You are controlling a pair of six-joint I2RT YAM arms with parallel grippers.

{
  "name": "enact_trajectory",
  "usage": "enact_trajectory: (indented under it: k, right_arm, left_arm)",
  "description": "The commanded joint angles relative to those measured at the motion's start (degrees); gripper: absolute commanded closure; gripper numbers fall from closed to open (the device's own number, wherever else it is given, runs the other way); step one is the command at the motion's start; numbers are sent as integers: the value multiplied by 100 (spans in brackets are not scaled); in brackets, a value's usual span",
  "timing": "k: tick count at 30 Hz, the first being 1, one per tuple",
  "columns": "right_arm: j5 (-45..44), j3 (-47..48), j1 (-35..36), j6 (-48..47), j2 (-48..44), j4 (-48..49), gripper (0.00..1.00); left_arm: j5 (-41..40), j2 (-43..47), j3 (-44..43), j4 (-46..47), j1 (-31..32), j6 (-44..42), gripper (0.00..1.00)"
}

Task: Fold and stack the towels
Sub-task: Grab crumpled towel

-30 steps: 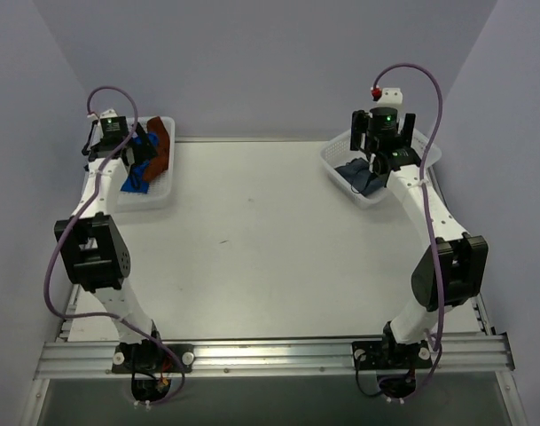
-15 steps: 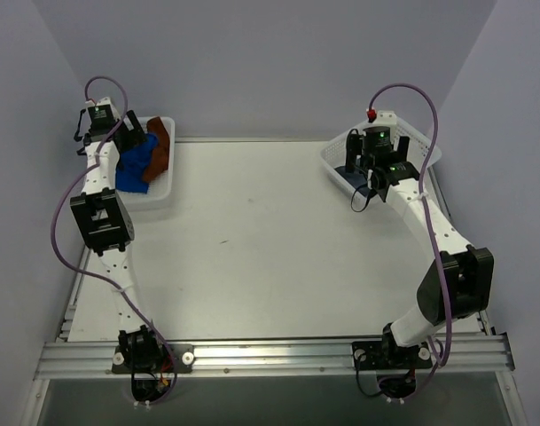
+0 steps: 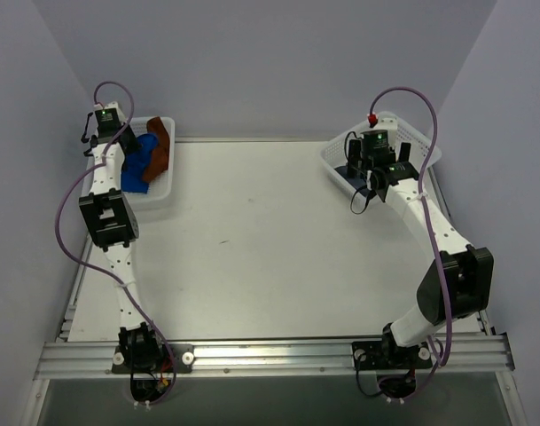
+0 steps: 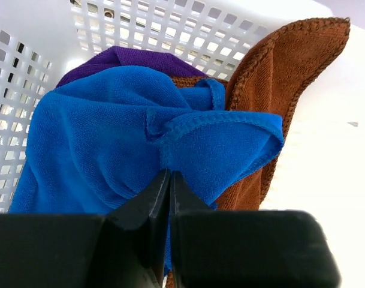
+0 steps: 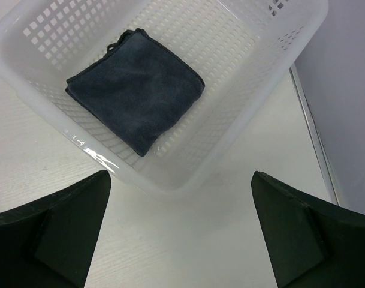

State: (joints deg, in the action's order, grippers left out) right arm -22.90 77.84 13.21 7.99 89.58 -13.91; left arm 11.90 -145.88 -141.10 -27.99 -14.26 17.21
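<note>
My left gripper (image 4: 168, 174) is shut on a fold of the crumpled blue towel (image 4: 140, 138) inside the left white basket (image 4: 170, 24). A brown towel (image 4: 290, 66) lies beside it, draped over the basket's rim, and a purple towel (image 4: 128, 60) shows beneath. From above, the blue towel (image 3: 138, 164) and brown towel (image 3: 161, 146) fill the left basket (image 3: 163, 193). My right gripper (image 5: 179, 186) hangs open over the table just in front of the right basket (image 5: 260, 90), which holds a folded dark grey towel (image 5: 137, 90).
The two baskets stand at the table's far corners, the right basket (image 3: 336, 164) with my right gripper (image 3: 365, 188) at its near side. Bare white table (image 3: 252, 240) lies between them. Purple walls close in left, right and behind.
My left gripper has gone from open to shut, pinching the blue towel in the left basket. The right arm drew back from its basket a second ago and has since held still.
</note>
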Motion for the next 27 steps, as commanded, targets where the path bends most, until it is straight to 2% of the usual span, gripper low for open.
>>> enact_trajectory:
  k: [1, 4, 12, 20, 25, 26, 27]
  right_arm:
    - [-329, -15, 32, 133, -46, -243, 0]
    - [-356, -76, 41, 194, -99, -287, 0]
    - [-225, -445, 59, 265, -388, -156, 0]
    - [-75, -797, 76, 274, -775, -77, 0]
    - [285, -1095, 76, 230, -1092, 187, 0]
    - [312, -1139, 76, 221, -1109, 222, 0]
    - [321, -1131, 76, 221, -1101, 248, 0]
  left_arm:
    - [-39, 165, -252, 161, -6, -104, 98]
    - [92, 498, 80, 477, -6, -43, 98]
    - [163, 2211, 1426, 1436, 2, -7, 98]
    - [207, 3257, 2340, 1524, 55, -69, 98]
    - [41, 3445, 2702, 1727, 99, -52, 98]
    - [14, 3357, 2632, 1657, 90, 1, 95]
    - [23, 3252, 2518, 1543, 73, 54, 82]
